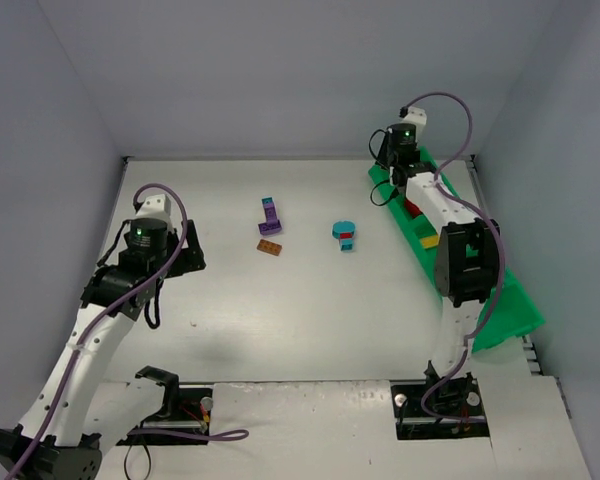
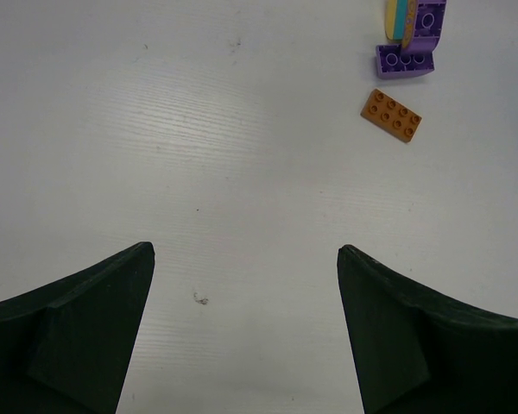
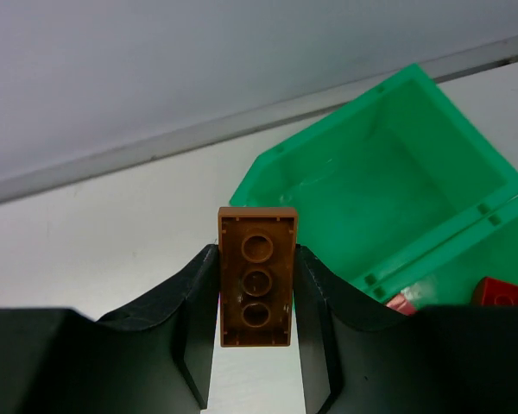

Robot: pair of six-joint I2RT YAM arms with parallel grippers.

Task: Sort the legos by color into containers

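Note:
My right gripper (image 3: pixel 255 259) is shut on a brown brick (image 3: pixel 257 276), whose hollow underside faces the wrist camera. It hangs just left of the far end compartment of the green tray (image 3: pixel 328 142); that compartment shows nothing inside. A red brick (image 3: pixel 501 293) lies in the neighbouring compartment. From above, the right gripper (image 1: pixel 395 165) is at the far end of the tray (image 1: pixel 510 300), which holds red (image 1: pixel 413 208) and yellow (image 1: pixel 429 240) bricks. On the table lie purple bricks (image 1: pixel 270 215), a second brown brick (image 1: pixel 270 247) and a teal piece (image 1: pixel 344 236). My left gripper (image 2: pixel 246 250) is open over bare table.
The left wrist view has the brown brick (image 2: pixel 391 116) and the purple brick (image 2: pixel 406 60) at its upper right. Grey walls close in the table on the left, back and right. The tray runs diagonally along the right side.

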